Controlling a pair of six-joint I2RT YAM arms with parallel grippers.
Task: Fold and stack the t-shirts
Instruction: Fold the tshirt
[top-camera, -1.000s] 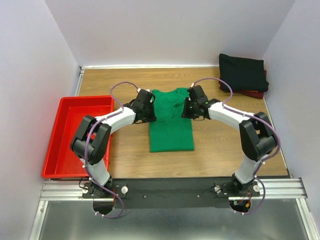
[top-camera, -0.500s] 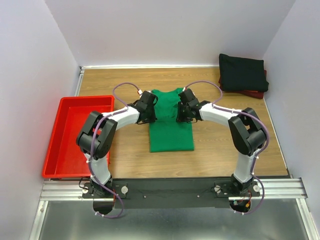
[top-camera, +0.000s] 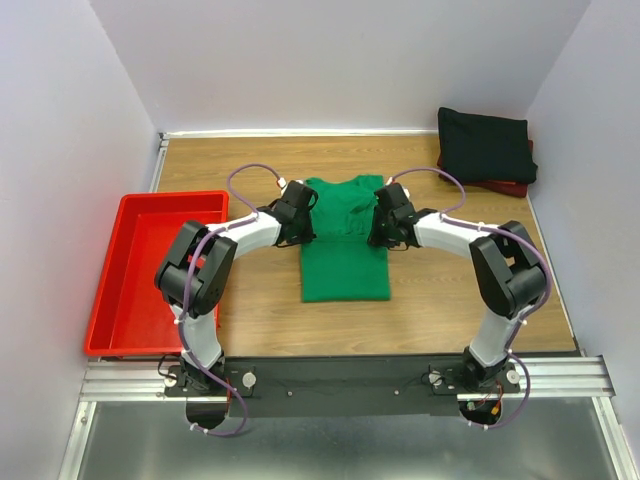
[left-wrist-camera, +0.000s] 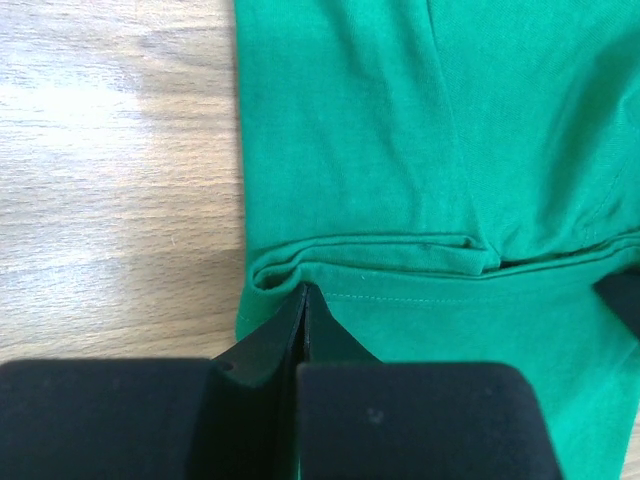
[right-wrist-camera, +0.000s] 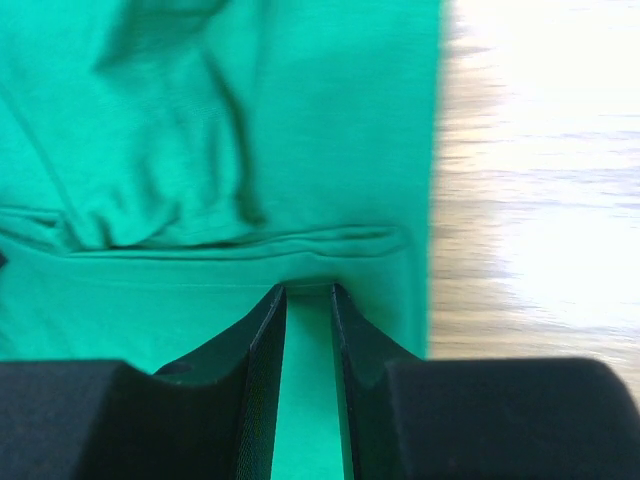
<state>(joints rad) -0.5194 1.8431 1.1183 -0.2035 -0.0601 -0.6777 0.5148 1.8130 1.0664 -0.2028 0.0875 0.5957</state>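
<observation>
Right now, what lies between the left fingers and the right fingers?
The bright green cloth t-shirt: its upper part spans the stretch from the left fingers to the right fingers. The top external view shows it.

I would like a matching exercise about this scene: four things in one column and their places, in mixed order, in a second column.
Things:
1. green t-shirt
2. black t-shirt
3. dark red t-shirt
4. red tray

Places:
A. at the left edge of the table
B. far right corner, on top of the pile
C. middle of the table
D. far right corner, under another shirt

Pairs: 1-C, 2-B, 3-D, 4-A
</observation>
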